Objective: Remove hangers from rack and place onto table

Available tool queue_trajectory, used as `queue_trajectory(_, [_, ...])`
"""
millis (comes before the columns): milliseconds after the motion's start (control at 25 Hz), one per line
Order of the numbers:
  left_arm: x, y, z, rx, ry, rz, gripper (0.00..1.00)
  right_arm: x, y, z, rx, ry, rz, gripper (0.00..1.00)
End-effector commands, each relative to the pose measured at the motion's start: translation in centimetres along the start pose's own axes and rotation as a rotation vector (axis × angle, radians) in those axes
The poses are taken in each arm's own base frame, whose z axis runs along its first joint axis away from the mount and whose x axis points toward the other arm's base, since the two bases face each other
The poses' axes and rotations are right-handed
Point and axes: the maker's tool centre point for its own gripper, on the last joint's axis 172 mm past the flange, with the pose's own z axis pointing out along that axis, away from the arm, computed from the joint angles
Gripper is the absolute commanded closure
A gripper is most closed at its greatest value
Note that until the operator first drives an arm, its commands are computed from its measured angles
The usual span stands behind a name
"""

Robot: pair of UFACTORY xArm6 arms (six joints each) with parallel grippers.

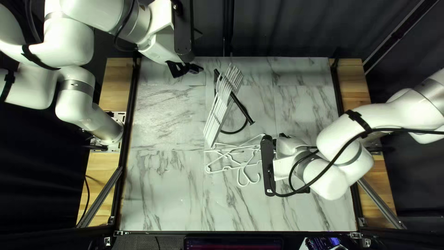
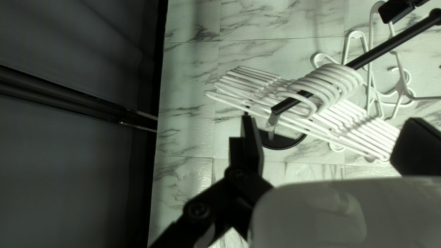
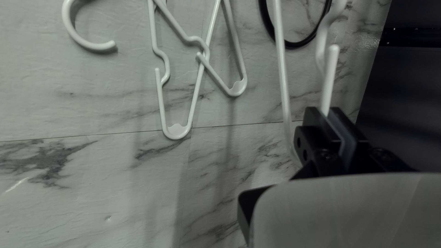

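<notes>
Top left view is showing the rack's black bar [image 1: 243, 109] running aslant through the upper middle of the frame, with a row of white hangers [image 1: 221, 109] hanging by their hooks. The bar is threading every hook, so the hangers are nesting closely and leaning the same way; taking one is probably calling for a lift or a slide past a bar end.

My left gripper [image 1: 188, 71] is hovering at the upper left, near one bar end, its fingers spreading wide and pinching nothing. I am likely keeping it there to be ready for the outermost hanger.

My right gripper [image 3: 327, 112], just right of the frame's centre in the top left view, is pressing both fingers on one end of a plastic hanger [image 3: 328, 87]. Gripping it by that end is leaving its hook free and letting me lower it flat, I judge.

Loose hangers [image 3: 177, 132] are lying overlapped on the marble-patterned table [image 1: 162, 185], below the rack in the frame. Their open frames could be catching the one I am holding, so setting it down is calling for a slow release.
</notes>
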Motion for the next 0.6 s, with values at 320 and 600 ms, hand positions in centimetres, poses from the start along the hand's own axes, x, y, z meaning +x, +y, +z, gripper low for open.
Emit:
queue_trajectory(320, [0.0,0.0,0.0,0.000,0.000,0.000,0.00,0.6,-0.9,1.5,-0.243,0.011,-0.017,1.00])
queue_trajectory(600, [0.0,0.0,0.0,0.000,0.000,0.000,0.00,0.0,-1.7,2.6,-0.192,0.060,-0.136,1.00])
